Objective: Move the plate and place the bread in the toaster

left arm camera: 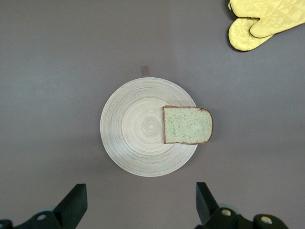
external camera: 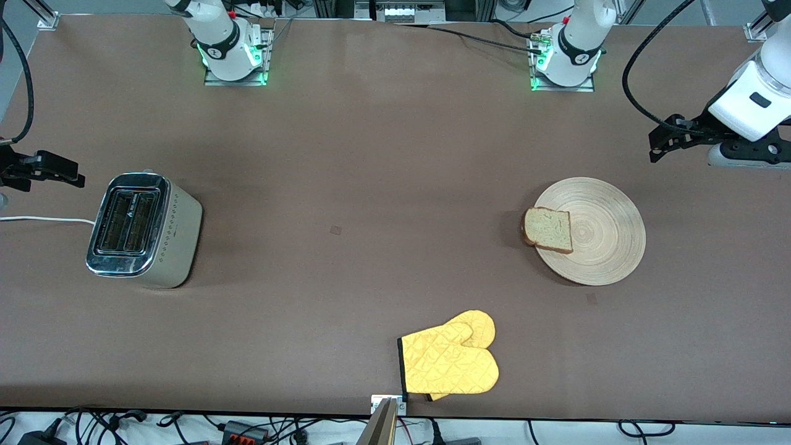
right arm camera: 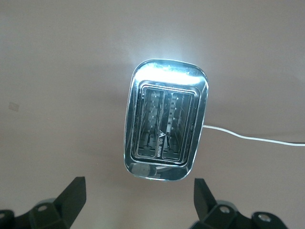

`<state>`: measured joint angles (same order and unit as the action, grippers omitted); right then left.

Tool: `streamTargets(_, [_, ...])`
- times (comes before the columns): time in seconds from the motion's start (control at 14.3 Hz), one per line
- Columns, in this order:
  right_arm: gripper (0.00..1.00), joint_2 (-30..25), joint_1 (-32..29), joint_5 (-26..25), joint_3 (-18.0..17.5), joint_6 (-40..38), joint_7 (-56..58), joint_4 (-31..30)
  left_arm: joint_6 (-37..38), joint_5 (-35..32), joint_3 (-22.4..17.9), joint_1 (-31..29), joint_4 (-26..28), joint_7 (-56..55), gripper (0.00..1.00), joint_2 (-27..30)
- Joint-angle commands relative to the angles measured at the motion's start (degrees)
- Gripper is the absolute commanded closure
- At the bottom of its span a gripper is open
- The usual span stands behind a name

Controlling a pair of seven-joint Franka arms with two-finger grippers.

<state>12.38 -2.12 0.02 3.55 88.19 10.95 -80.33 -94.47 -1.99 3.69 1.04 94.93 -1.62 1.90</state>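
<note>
The light-wood plate (external camera: 602, 238) lies toward the left arm's end of the table. The bread (external camera: 549, 229) lies flat on the plate's rim toward the right arm's end and overhangs it a little. The toaster (external camera: 145, 230) stands toward the right arm's end with both slots empty. My left gripper (external camera: 656, 143) is open and empty, up over the table beside the plate. The left wrist view shows the plate (left arm camera: 138, 129) and the bread (left arm camera: 187, 125) ahead of the gripper (left arm camera: 140, 202). My right gripper (external camera: 77, 174) is open and empty beside the toaster, which is in the middle of the right wrist view (right arm camera: 164, 126).
A pair of yellow oven mitts (external camera: 451, 358) lies near the table's edge closest to the front camera, also in the left wrist view (left arm camera: 262, 21). The toaster's white cord (external camera: 37, 219) runs off the right arm's end of the table.
</note>
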Motion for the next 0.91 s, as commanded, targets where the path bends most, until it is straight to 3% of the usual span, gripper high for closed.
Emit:
streamTargets(0.0, [0.00,-0.3,0.0,-1.0,-0.4,-0.2,-0.7,-0.3,-0.2,0.8,-0.3,0.2,0.0,0.7,0.00,0.6])
streamTargets(0.42, [0.00,-0.2,-0.1,-0.9,-0.4,-0.1,-0.6,-0.3,0.1,0.8,-0.3,0.2,-0.1,0.6,0.00,0.0])
streamTargets(0.84, [0.00,-0.2,-0.2,-0.9,-0.4,0.0,-0.6,-0.3,5.5,0.8,-0.8,0.2,-0.2,0.6,0.00,-1.1])
